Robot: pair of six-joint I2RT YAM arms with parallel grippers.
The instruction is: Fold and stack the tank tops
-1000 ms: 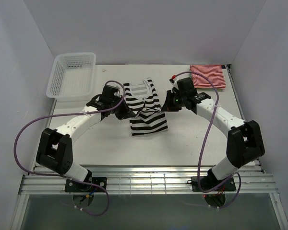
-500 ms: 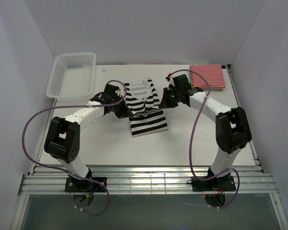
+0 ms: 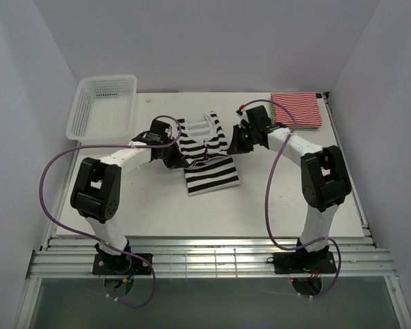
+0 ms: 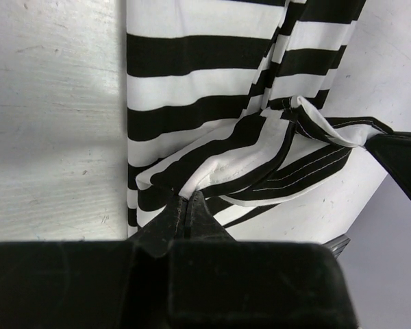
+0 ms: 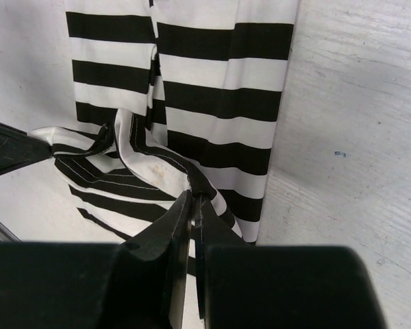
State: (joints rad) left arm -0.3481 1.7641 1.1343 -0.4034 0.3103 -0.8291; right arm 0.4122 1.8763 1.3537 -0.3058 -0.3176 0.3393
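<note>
The black-and-white tank top [image 3: 207,152] is pinched at both sides. My left gripper [image 4: 186,205] is closed tight on a fold at one edge, with cloth bunched right at the fingertips. My right gripper [image 5: 194,203] is clamped the same way on the opposite edge. Between the two grips the fabric rises in a loose hump; its near part lies flat on the table [image 3: 157,205], and the strap end spreads toward the far side. It sits mid-table. Further out, the red-and-white tank top [image 3: 298,110] lies folded flat at the far right corner. A white mesh basket [image 3: 79,116] stands at the far left corner.
</note>
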